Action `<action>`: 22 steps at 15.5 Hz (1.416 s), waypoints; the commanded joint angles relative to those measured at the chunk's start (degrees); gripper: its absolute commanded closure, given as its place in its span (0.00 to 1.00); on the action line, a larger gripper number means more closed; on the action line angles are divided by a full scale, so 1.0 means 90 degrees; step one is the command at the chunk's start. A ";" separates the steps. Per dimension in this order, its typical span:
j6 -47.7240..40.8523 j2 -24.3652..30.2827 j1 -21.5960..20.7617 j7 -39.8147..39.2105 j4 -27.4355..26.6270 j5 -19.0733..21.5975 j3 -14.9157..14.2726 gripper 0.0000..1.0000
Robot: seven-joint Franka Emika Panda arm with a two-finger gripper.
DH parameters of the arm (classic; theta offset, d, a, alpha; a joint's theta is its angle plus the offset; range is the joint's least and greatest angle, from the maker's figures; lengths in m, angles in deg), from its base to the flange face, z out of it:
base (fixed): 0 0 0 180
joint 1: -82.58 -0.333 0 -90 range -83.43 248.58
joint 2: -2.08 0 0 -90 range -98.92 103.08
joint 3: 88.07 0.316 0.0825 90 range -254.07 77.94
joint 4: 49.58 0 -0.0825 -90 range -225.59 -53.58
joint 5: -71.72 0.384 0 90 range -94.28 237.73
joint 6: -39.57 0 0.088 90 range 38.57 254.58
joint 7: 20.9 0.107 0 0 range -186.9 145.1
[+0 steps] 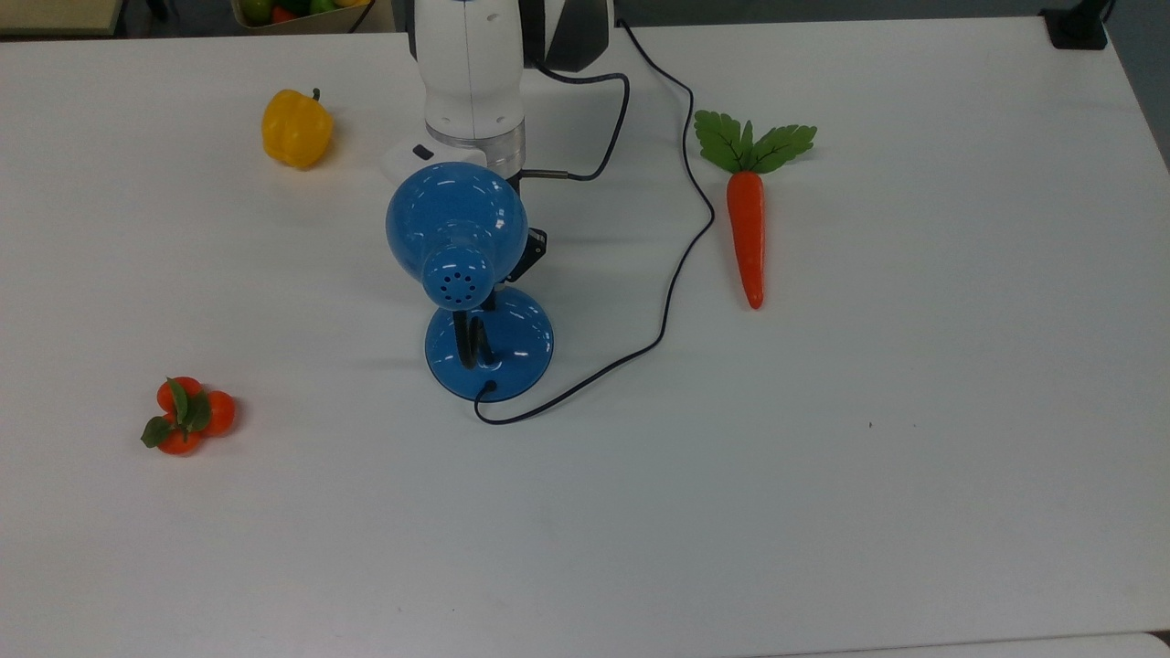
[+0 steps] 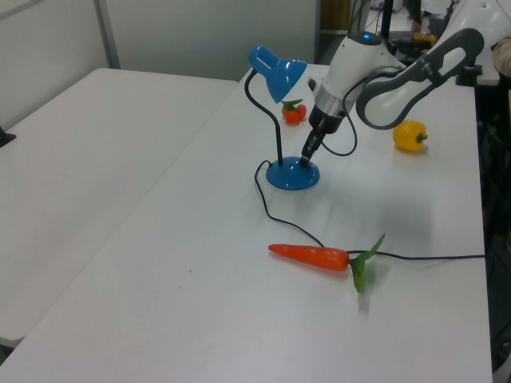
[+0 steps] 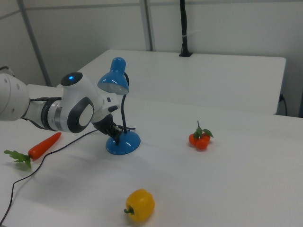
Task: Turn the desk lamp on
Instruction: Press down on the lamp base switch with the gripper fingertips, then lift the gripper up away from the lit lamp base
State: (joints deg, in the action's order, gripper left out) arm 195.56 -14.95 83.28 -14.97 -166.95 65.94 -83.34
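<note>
Top view: I see my gripper (image 1: 530,251) as a dark tip poking out from under the desk lamp (image 1: 457,228). The dome shade sits over most of the tool and the round blue base lies just below the tip in the top view. The carrot (image 1: 748,219) is well off to the top view's right of the tool, the yellow pepper (image 1: 295,128) to its upper left, and the tomatoes (image 1: 187,416) far to its lower left.

Left view: the gripper (image 2: 306,158) points down onto the far side of the lamp's base (image 2: 292,174), touching or just above it; I cannot tell which. The shade hangs above and to the left view's left of the tool.

Right view: the gripper (image 3: 112,132) is at the base (image 3: 123,143), beside the black neck. The fingers are together.
</note>
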 commanded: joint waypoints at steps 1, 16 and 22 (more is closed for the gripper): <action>0.0198 -0.0120 0.0000 0.0122 0.0052 -0.0041 -0.0008 1.00; 0.0471 -0.0266 0.0010 0.0122 0.0091 -0.0080 -0.0017 1.00; 0.0374 -0.0091 0.0010 0.0122 0.0033 -0.0080 -0.0017 1.00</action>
State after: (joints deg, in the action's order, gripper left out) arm 198.13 -15.89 83.30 -14.95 -166.77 65.93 -83.40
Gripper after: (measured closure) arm 0.991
